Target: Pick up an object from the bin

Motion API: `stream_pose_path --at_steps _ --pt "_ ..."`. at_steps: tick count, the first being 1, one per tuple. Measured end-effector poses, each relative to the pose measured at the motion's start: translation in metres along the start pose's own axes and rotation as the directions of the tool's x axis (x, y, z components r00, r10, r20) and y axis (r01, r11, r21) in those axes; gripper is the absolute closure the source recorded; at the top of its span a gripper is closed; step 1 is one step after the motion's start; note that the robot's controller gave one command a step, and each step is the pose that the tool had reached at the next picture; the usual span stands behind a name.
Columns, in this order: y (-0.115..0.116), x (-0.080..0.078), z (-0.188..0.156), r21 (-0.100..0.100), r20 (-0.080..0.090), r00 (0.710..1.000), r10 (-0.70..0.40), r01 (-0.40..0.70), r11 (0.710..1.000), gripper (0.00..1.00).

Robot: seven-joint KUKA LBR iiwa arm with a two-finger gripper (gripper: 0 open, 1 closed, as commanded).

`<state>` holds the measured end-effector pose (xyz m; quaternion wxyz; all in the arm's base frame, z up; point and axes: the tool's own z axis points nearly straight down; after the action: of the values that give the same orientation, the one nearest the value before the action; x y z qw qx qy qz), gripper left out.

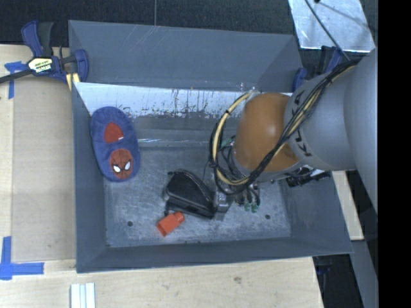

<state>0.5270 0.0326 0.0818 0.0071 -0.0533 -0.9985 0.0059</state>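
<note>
- We see the robot's own black wedge-shaped gripper over the middle of the bin [128,226] floor. Its right end is hidden.
- We see the gripper's small orange-red fingertip [170,223], tilted, at its lower-left edge.
- We see a blue slipper [114,144] with red Spider-Man faces. It lies lengthwise by the left wall, well apart from both.

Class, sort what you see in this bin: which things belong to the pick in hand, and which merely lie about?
In the job: gripper, down at the right end of the black wedge-shaped object in the middle, which is likely the one to pick.
Lying about: blue Spider-Man slipper, left side; small orange piece, near the front.
</note>
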Motion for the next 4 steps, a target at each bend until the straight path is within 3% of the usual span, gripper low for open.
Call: stream_pose_path --at_steps 1,2,3,4 --pt "-0.031 0.000 -0.156 -0.014 0.025 0.998 0.055 -0.054 0.998 1.00" --pt "-0.030 0.002 -0.151 -0.013 0.016 0.999 0.052 -0.052 0.999 0.00" --pt "-0.048 -0.013 0.013 -0.008 0.008 0.997 0.077 -0.077 0.997 0.00" --pt "-0.004 0.046 -0.004 -0.016 0.010 0.993 0.121 -0.121 0.993 0.00"
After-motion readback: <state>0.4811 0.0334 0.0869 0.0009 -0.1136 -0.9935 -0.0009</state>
